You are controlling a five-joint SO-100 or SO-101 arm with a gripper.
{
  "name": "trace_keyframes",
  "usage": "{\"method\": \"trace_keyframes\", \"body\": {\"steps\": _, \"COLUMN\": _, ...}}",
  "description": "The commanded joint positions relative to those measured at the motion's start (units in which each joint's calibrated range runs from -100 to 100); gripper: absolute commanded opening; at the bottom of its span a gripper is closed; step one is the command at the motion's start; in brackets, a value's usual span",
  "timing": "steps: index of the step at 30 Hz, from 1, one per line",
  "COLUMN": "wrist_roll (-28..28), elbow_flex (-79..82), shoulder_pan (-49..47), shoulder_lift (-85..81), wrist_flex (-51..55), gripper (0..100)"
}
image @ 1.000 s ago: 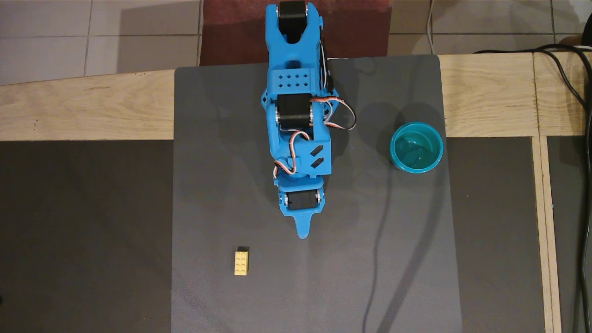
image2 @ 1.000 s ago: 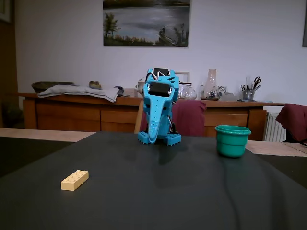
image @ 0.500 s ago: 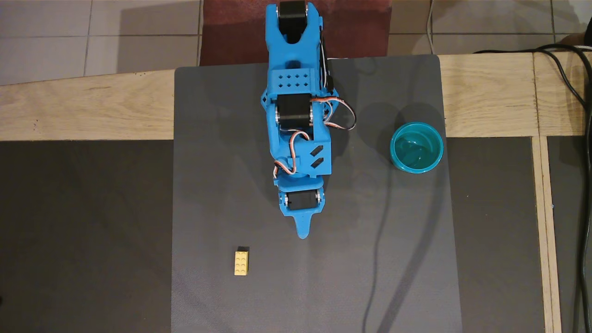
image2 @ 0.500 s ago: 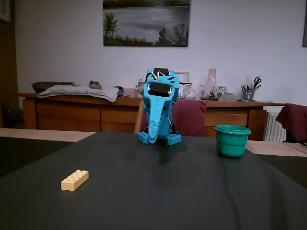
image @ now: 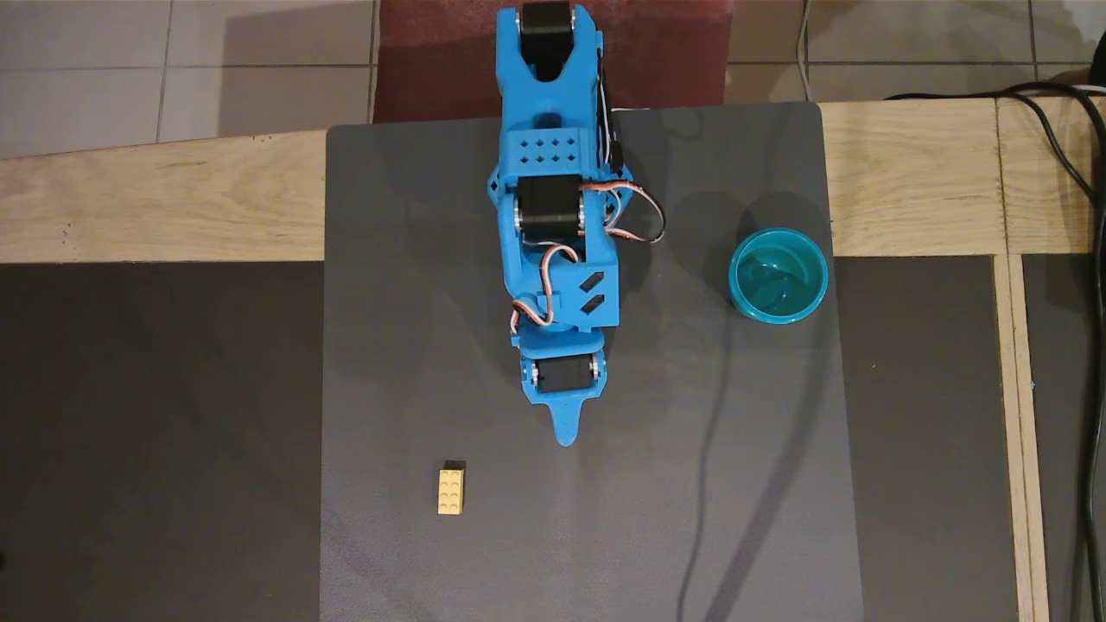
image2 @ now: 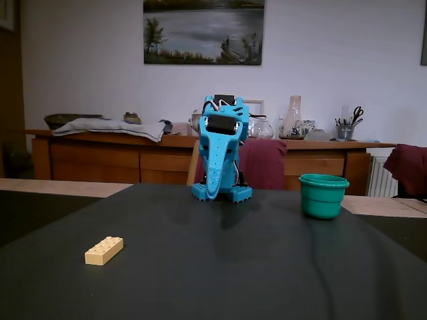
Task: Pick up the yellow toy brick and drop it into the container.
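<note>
The yellow toy brick (image: 450, 491) (image2: 104, 251) lies alone on the grey mat (image: 415, 216), near-left of the folded blue arm's pincer (image: 566, 434) (image2: 211, 193), closed and empty; the container (image: 778, 275) (image2: 323, 196) stands far right.

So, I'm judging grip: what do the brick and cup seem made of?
The small yellow studded toy brick looks like hard moulded plastic, with crisp studs and a matte finish. The round teal cup looks like glossy plastic, since its inside shows reflections.
</note>
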Motion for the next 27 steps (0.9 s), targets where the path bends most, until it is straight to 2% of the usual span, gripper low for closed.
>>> {"method": "trace_keyframes", "body": {"steps": 1, "wrist_roll": 0.1, "elbow_flex": 0.2, "shoulder_pan": -0.2, "shoulder_lift": 0.2, "wrist_flex": -0.6, "gripper": 0}}
{"method": "trace_keyframes", "body": {"steps": 11, "wrist_roll": 0.0, "elbow_flex": -0.1, "shoulder_pan": -0.2, "shoulder_lift": -0.1, "wrist_flex": 0.4, "gripper": 0}}
{"method": "trace_keyframes", "body": {"steps": 14, "wrist_roll": 0.0, "elbow_flex": -3.2, "shoulder_pan": -0.3, "shoulder_lift": 0.2, "wrist_flex": 4.5, "gripper": 0}}
{"method": "trace_keyframes", "body": {"steps": 20, "wrist_roll": 0.0, "elbow_flex": -9.6, "shoulder_pan": -1.8, "shoulder_lift": 0.9, "wrist_flex": 5.5, "gripper": 0}}
{"method": "trace_keyframes", "body": {"steps": 27, "wrist_roll": -3.5, "elbow_flex": -24.4, "shoulder_pan": -7.6, "shoulder_lift": 23.2, "wrist_flex": 5.8, "gripper": 0}}
